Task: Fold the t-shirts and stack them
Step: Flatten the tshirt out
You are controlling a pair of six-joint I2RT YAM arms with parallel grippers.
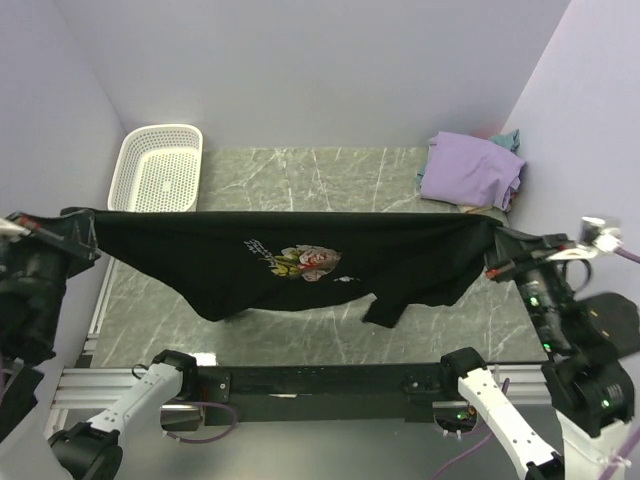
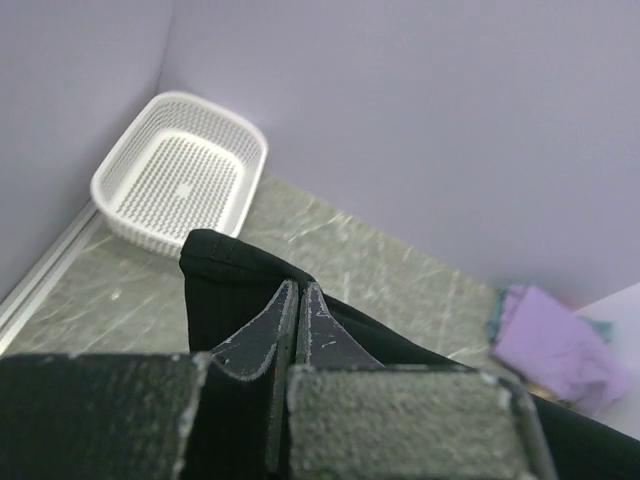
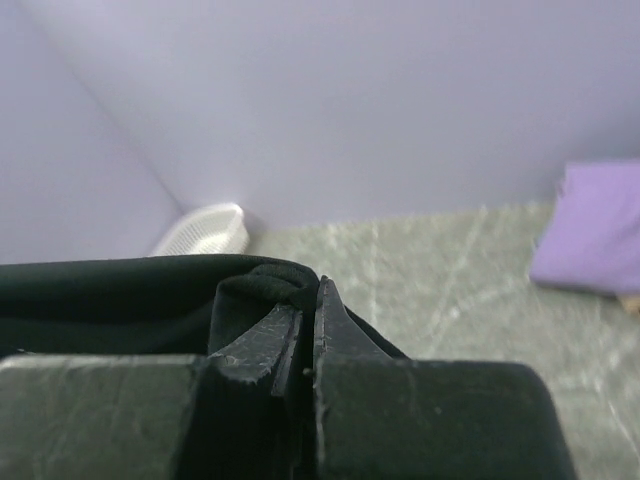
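The black shirt (image 1: 300,265) with the rose print is held up over the bench (image 1: 330,180). Its upper edge is pulled into a taut line running left to right across almost the whole work area. The body sags from that edge toward the near side, and one sleeve hangs lowest, right of the middle. From overhead I cannot tell whether the lowest folds touch the bench. The shirt's long axis therefore lies crosswise, from one arm to the other, and each end sits in a grip. The left fingers (image 2: 262,335) are pinched together on the left corner, with dark cloth bunched just beyond their tips. The right fingers (image 3: 345,335) are clamped the same way on the right corner. Neither arm is nearer, since the shirt is shared evenly between them. The likely next move is laying it flat, which would need both arms to travel together and keep the edge tight so the hanging part does not crumple. The lavender shirt (image 1: 470,170) lies folded at the back right of the bench, just behind the right end of the stretched edge. A bit of the teal shirt (image 1: 510,138) shows behind it, so the stack is probably on that side. The white basket (image 1: 155,170) stands at the back left, just behind the left end.
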